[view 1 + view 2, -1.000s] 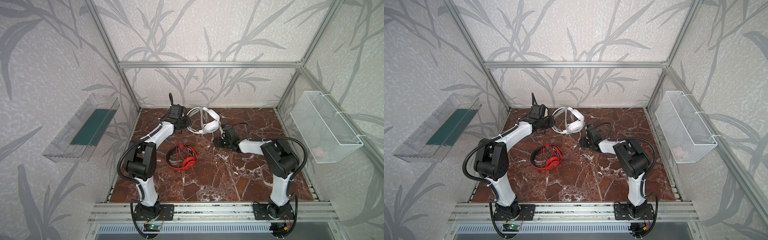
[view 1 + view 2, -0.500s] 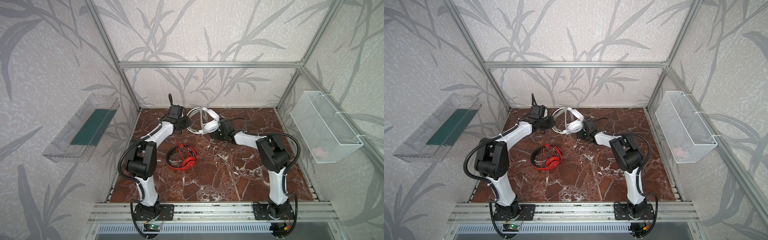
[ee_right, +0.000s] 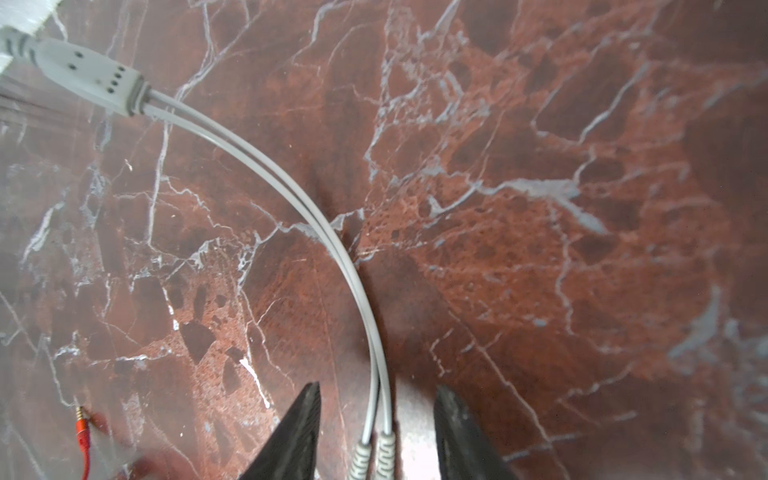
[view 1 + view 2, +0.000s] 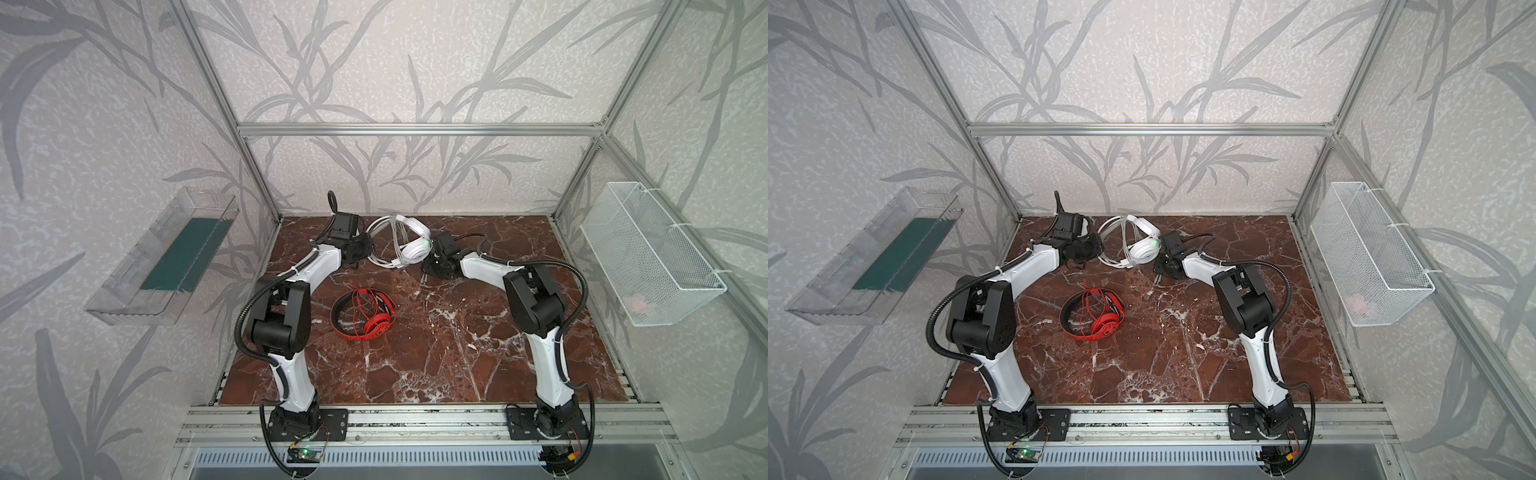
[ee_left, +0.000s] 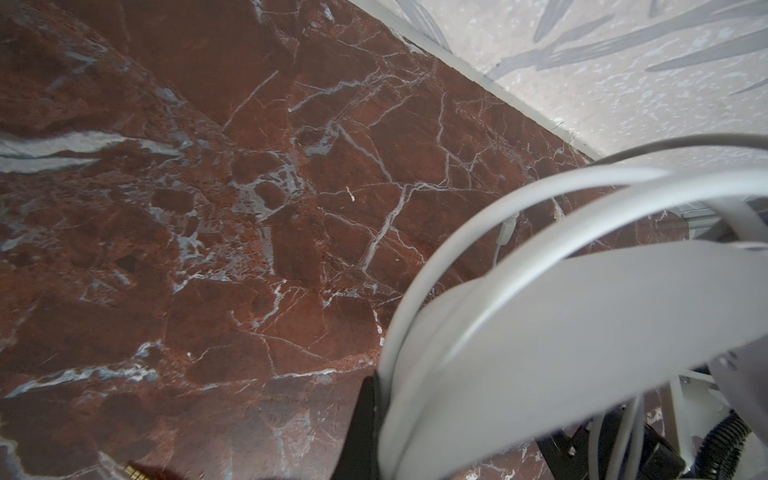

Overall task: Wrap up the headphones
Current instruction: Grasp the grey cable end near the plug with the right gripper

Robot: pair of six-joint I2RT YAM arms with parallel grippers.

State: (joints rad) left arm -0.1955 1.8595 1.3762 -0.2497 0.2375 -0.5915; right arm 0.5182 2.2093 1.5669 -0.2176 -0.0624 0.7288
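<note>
table (image 4: 457, 353): glossy veined marble | white headphones (image 4: 411, 249): smooth plastic | basket (image 4: 648, 257): wire mesh

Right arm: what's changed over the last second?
The right tool swung farther back and left, up to the white over-ear headphones; its jaws stand open astride their twin white-grey cable, not pinching it. The left tool stayed shut on the headphones' band; the red over-ear headphones lay untouched.

headphones (image 4: 411, 251), perhaps raised, behind nearer pair (image 4: 376, 324)
</note>
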